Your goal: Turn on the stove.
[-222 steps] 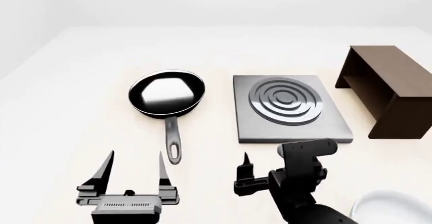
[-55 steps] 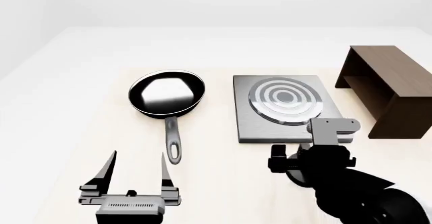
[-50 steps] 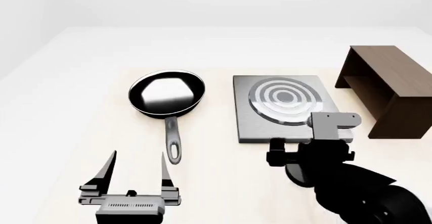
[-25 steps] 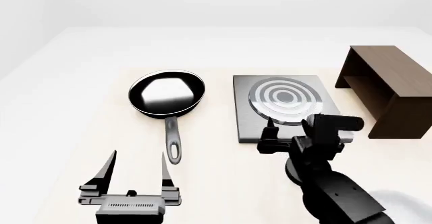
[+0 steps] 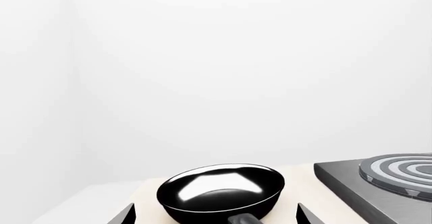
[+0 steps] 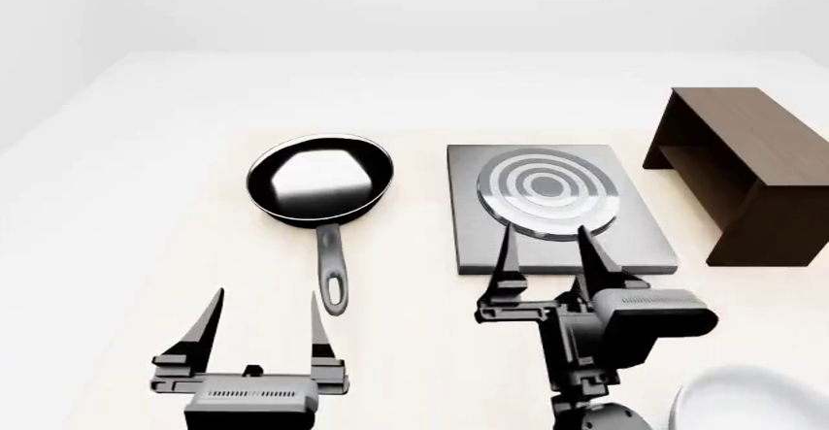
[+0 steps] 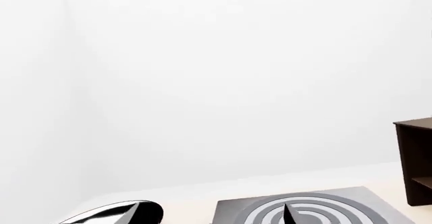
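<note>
The stove (image 6: pixel 482 218) is a flat grey square plate with a pale ring burner (image 6: pixel 547 191), lying at centre right in the head view. My right gripper (image 6: pixel 545 236) stands open, its two fingers pointing away from me over the stove's front edge, just short of the burner. In the right wrist view the stove (image 7: pixel 236 211) lies close ahead of the right gripper (image 7: pixel 209 219). My left gripper (image 6: pixel 263 299) is open and empty near the front left, beside the pan's handle (image 6: pixel 333 277). The left wrist view has the stove (image 5: pixel 351 183) off to one side.
A black frying pan (image 6: pixel 320 180) sits left of the stove, seen close ahead in the left wrist view (image 5: pixel 223 191). A dark brown wooden shelf (image 6: pixel 745 173) stands at the right. A white plate (image 6: pixel 751 401) lies at the front right corner.
My right arm has swung its wrist round, so the gripper now points forward with both fingers over the stove's front edge. The burner rings look paler than in the earliest frame. The left arm is still.
</note>
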Motion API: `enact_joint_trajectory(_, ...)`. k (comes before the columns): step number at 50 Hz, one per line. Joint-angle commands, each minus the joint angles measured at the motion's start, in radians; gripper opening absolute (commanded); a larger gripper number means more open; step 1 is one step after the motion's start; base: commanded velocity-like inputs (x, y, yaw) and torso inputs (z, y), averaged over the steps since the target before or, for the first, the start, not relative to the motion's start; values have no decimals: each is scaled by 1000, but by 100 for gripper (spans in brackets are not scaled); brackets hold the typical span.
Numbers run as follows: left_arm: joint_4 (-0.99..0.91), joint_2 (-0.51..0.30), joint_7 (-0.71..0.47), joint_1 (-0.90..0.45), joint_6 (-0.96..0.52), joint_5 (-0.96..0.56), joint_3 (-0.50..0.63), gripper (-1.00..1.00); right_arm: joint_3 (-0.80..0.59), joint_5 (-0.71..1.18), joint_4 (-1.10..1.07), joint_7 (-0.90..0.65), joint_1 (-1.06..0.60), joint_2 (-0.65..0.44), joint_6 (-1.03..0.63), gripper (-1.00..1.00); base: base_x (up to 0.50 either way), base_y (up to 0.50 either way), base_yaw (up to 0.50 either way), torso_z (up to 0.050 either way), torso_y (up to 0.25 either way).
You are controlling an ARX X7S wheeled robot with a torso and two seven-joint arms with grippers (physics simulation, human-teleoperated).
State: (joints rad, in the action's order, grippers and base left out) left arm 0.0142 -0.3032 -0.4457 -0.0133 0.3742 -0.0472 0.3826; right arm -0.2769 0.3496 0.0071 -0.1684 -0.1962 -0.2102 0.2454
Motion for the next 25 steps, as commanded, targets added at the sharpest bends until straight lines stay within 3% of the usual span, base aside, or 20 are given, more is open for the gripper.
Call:
enact_joint_trajectory(1, -10, -3, -2, 0, -6, -1, 4, 100, -14, -81, 99, 29, 46, 63, 253, 100, 0, 0, 0, 0, 0)
enact_joint_trajectory(4, -2, -3, -1, -3, -1, -3, 5, 100, -9, -160, 139, 0, 50, 74, 312, 100, 0, 0, 0, 0, 0)
enact_joint_trajectory(25, 1, -9, -9, -4, 15, 10, 11, 100, 8, -64, 305, 55, 77, 84, 533, 100, 0, 0, 0, 0, 0)
